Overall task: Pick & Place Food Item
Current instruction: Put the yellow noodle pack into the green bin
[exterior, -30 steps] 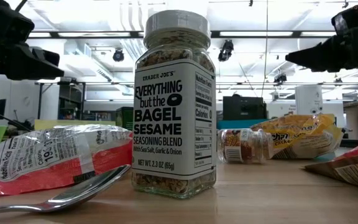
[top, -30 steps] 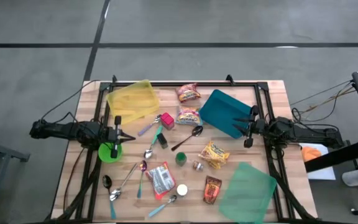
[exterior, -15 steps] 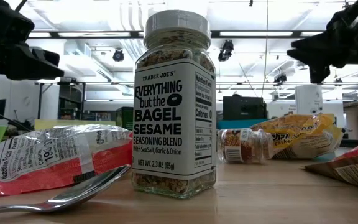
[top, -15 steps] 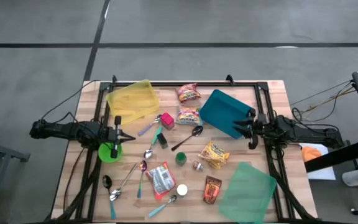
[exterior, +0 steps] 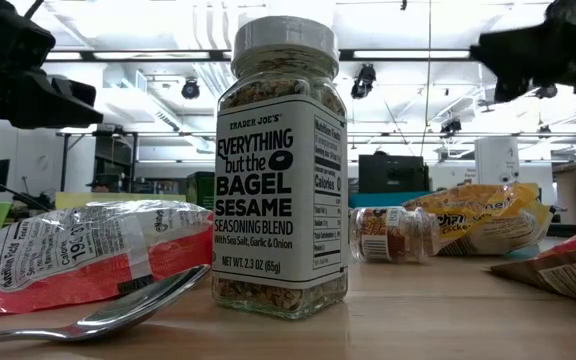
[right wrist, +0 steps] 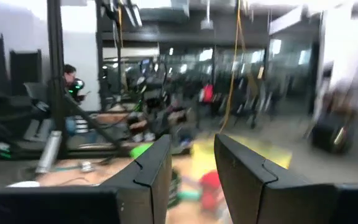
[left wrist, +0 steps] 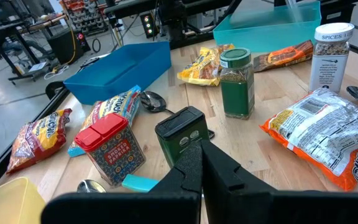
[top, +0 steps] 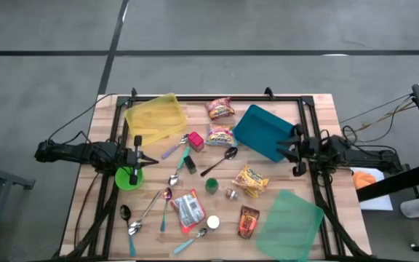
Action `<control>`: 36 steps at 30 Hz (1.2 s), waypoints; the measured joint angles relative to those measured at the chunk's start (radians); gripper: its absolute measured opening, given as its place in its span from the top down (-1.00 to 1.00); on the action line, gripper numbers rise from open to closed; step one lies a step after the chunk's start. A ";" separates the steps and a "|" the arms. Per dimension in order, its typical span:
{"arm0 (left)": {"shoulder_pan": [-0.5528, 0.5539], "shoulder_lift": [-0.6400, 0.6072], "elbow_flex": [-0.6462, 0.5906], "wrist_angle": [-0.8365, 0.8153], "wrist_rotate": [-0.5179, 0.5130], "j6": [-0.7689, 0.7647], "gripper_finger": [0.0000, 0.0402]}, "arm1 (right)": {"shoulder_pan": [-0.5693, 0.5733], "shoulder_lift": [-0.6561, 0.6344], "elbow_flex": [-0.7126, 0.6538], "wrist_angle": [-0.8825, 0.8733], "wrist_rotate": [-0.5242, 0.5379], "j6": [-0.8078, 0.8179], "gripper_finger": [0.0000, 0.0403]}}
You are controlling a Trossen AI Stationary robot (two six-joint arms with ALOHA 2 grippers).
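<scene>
From above the table I see my left gripper (top: pixel 138 156) parked at the left edge, over a green bowl (top: pixel 126 178), its fingers pressed together on nothing. My right gripper (top: pixel 294 151) sits at the right side, just beside the teal tray (top: pixel 262 131), with a narrow gap between its fingers and nothing in it. Between the arms lies the food: two snack bags near the back (top: pixel 220 109) (top: pixel 220 135), a yellow chip bag (top: pixel 251 180), a red-and-white packet (top: pixel 187 208), a brown packet (top: pixel 249 221), a green spice jar (top: pixel 212 185), a white-capped seasoning jar (top: pixel 212 222) and scattered spoons (none of it touched by either arm). A yellow tray (top: pixel 154 116) and a pale green tray (top: pixel 290 224) sit at opposite corners.

At table height the seasoning jar (exterior: pixel 281 165) stands upright in front, the red-and-white packet (exterior: pixel 78 250) and a spoon (exterior: pixel 88 318) beside it, a small jar (exterior: pixel 393 234) on its side near the chip bag (exterior: pixel 473 220).

Past my left wrist, closed fingers (left wrist: pixel 191 171) point at a dark green tin (left wrist: pixel 180 134) and a red tin (left wrist: pixel 110 146).

Past my right wrist, fingers (right wrist: pixel 151 171) stand slightly apart, level with the room; beyond them all is blurred.
</scene>
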 joint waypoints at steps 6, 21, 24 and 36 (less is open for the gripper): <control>0.000 0.000 0.000 0.000 0.000 0.000 1.00 | 0.000 0.051 0.064 -0.039 -0.001 -0.202 0.40; 0.000 0.000 0.000 0.000 0.000 0.000 1.00 | 0.020 0.608 0.299 -0.300 -0.020 -0.061 0.40; 0.000 0.000 0.000 0.000 0.000 0.000 1.00 | 0.058 0.720 0.346 -0.298 -0.019 -0.029 0.40; 0.000 0.000 0.000 0.000 0.000 0.000 1.00 | 0.281 1.046 0.716 -0.689 0.116 0.136 0.40</control>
